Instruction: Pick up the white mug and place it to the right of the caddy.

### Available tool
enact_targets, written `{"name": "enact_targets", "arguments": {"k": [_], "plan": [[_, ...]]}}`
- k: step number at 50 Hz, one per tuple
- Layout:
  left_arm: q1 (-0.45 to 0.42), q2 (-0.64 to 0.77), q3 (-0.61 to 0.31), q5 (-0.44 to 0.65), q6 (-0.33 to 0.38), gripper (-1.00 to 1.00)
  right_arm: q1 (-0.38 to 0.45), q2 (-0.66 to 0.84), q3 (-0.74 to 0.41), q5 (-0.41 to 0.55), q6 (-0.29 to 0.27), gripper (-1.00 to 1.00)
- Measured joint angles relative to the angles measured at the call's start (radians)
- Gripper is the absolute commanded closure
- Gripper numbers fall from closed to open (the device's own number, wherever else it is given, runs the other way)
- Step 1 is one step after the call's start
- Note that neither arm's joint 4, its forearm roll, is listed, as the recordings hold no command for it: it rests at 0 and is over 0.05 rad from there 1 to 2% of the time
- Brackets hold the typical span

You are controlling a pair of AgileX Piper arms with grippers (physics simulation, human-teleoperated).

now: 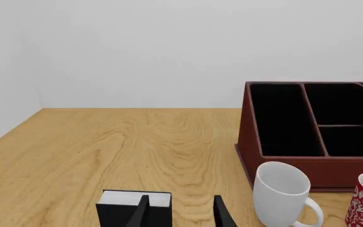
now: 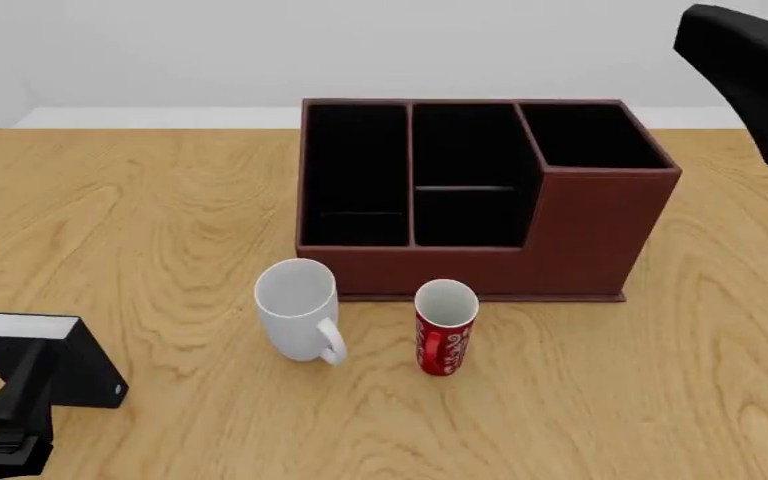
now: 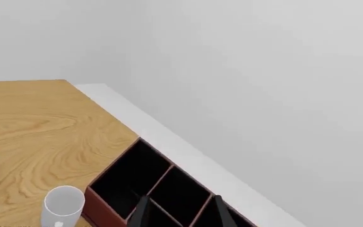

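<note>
Mug handling first: the white mug stands upright on the table, just in front of the caddy near its left front corner, handle turned toward the camera side and slightly right. Judged rigid, glossy and likely slippery, moderately heavy for its size, breakable if dropped; the rim wall looks the surest hold, one finger inside and one outside, with the handle loop a narrower option. A red mug stands close beside it on the right, apart, crowding any approach from that side. Its white patterning may include lettering, too small to read; no other labels seen. Left gripper is low by a black box, fingers apart, holding nothing. Right gripper is high over the caddy, fingers likewise parted, empty.
</note>
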Motion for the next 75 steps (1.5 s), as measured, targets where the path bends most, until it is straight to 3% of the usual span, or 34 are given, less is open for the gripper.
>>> {"name": "enact_targets", "arguments": {"k": [40, 56, 75], "plan": [[0.000, 0.000, 0.000, 0.000, 0.000, -1.00, 0.177, 0.345, -0.077, 0.088, 0.016, -1.00], [0.000, 0.000, 0.000, 0.000, 0.000, -1.00, 0.210, 0.434, -0.094, 0.117, 0.061, -1.00], [0.000, 0.000, 0.000, 0.000, 0.000, -1.00, 0.237, 0.536, -0.109, 0.133, 0.160, -1.00]]}}
